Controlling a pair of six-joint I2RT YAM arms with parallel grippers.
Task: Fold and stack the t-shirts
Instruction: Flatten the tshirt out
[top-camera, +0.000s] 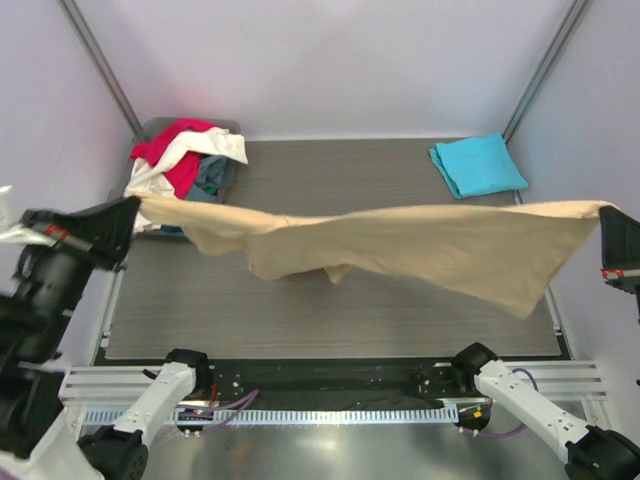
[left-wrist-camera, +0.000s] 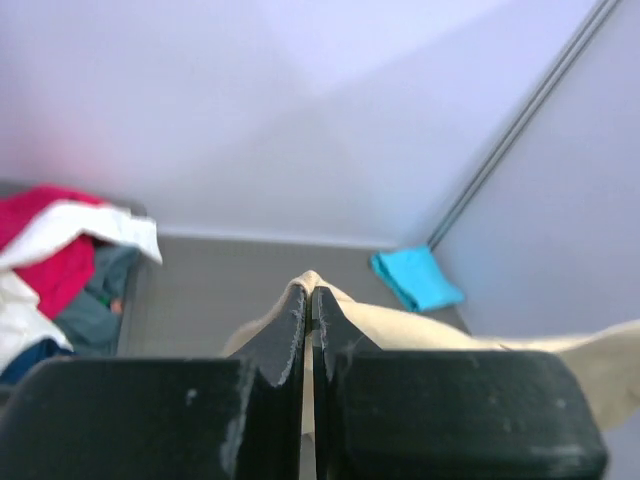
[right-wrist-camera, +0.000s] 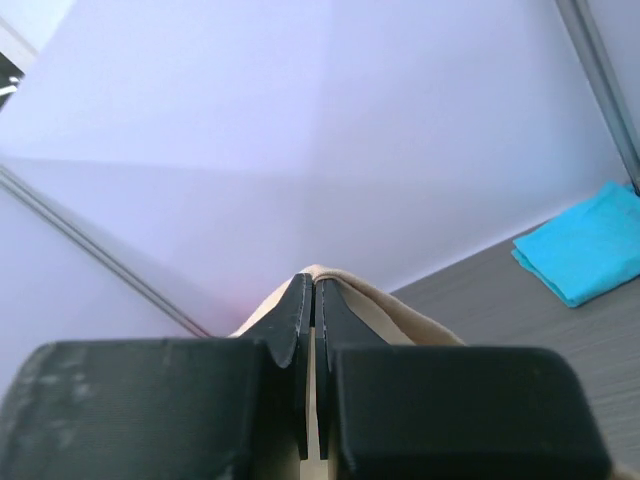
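A tan t-shirt (top-camera: 400, 245) hangs stretched in the air across the table, held at both ends. At its left end my left gripper (top-camera: 132, 205) is shut on the cloth; the left wrist view shows the tan t-shirt (left-wrist-camera: 430, 330) pinched at the tips of the gripper (left-wrist-camera: 308, 292). My right gripper (top-camera: 606, 212) is shut on the right end, where the tan t-shirt (right-wrist-camera: 400, 315) comes out past the gripper's (right-wrist-camera: 313, 282) closed tips. A folded turquoise t-shirt (top-camera: 477, 165) lies at the back right. Red (top-camera: 170, 150), white (top-camera: 215, 143) and dark blue-grey (top-camera: 212, 175) t-shirts are heaped at the back left.
The heap sits in a grey bin (top-camera: 160, 127) at the table's back left corner. The dark grey table mat (top-camera: 330, 320) spreads under the hanging shirt. Pale walls and slanted metal posts (top-camera: 545, 65) close in the back and sides.
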